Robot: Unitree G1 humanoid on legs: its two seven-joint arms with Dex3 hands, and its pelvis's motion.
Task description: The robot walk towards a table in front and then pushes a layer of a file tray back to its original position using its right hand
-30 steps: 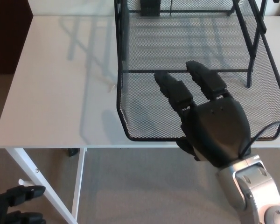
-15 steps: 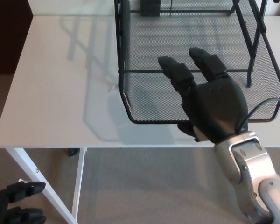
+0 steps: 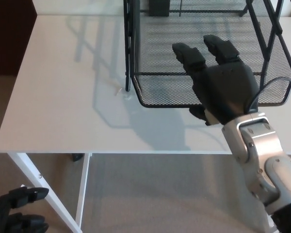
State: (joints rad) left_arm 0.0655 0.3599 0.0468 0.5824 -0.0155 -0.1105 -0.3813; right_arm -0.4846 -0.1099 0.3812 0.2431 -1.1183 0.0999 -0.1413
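Observation:
A black wire-mesh file tray (image 3: pixel 155 92) stands on the white table (image 3: pixel 58 97), at its right half. Its lowest layer juts a little toward me past the frame's front posts. My right hand (image 3: pixel 220 85) is pressed flat against that layer's front rim, fingers apart and stretched over the mesh, holding nothing. My left hand (image 3: pixel 17 213) hangs low at the bottom left, beside the table leg, fingers loosely curled with nothing in them.
The table's white leg (image 3: pixel 43 187) and crossbar run below its front edge. Beige carpet (image 3: pixel 150 194) lies under the table. A dark cabinet (image 3: pixel 7 34) stands at the far left. A black cable (image 3: pixel 281 85) loops off my right wrist.
My right hand has moved forward, away from me, and the tray's lower layer has slid back with it, its front rim now well inside the table's edge.

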